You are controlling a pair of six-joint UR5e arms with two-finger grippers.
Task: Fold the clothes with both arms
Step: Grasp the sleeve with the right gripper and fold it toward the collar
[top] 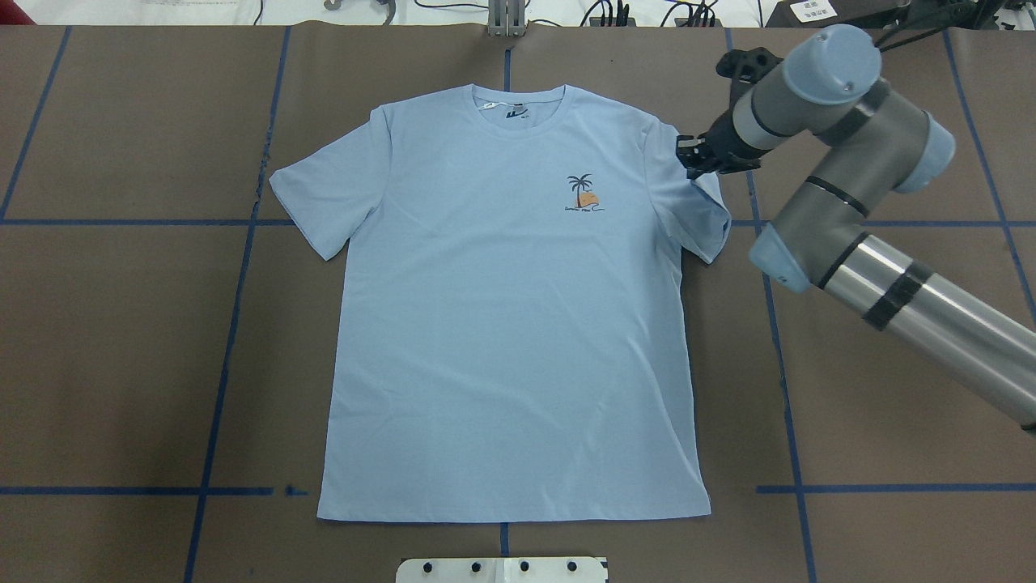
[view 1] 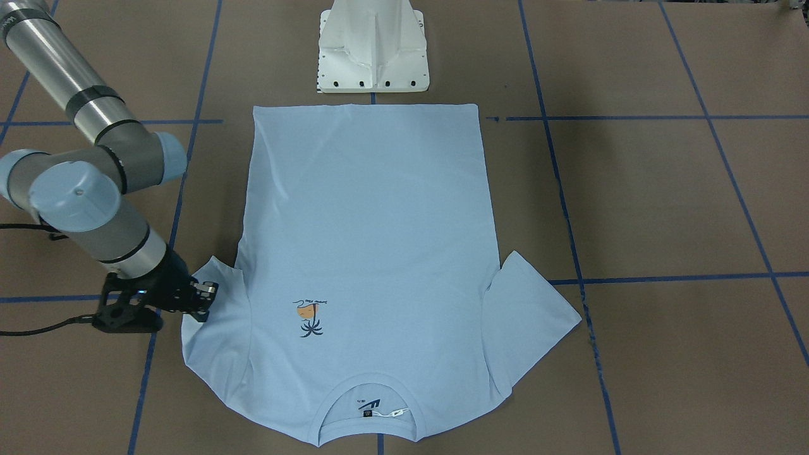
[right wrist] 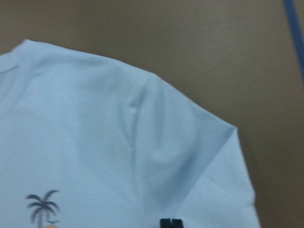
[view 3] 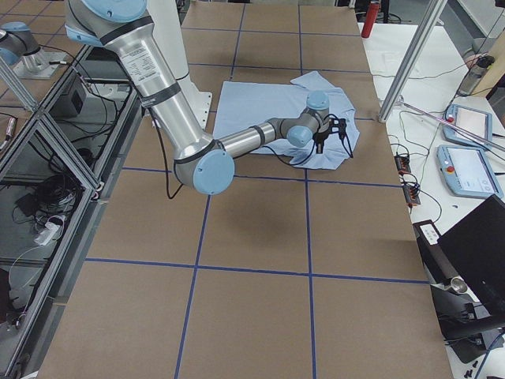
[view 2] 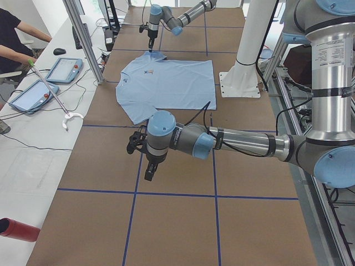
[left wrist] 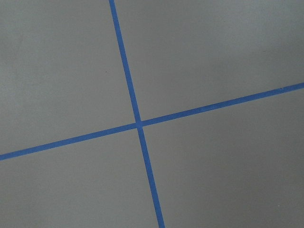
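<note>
The shirt (top: pixel 510 324) lies flat on the table (top: pixel 121 364), front side up, so the palm picture shows. Its collar (top: pixel 518 132) is on the far side from the robot, and its hem (top: pixel 510 514) is near the robot's base. It is not folded yet.

The right claw (top: pixel 694 155) is on the right sleeve (top: pixel 696 214), toward its open end. Its two tips are pressed together. The cloth rises in a small ridge toward them, so I think it has a pinch of sleeve.

The left claw (view 2: pixel 150 170) is well apart from the shirt, over bare table with blue tape (left wrist: pixel 137 124). It shows only in a side view, so I cannot tell if it is open or closed.

The shirt looks thin, soft and light. It will not break. It will bend and droop where nothing holds it. If only one corner goes up, the rest will likely sag, drag and bunch.

The best spots to hold are edges and corners, where a tip can slip under the cloth. These are the sleeve ends, the shoulders by the collar and the hem corners. The flat middle is a poor spot, as the tips may just slide off. Each pinch should take both layers. I think one claw on each side, at the same height, would keep the fold straight
</note>
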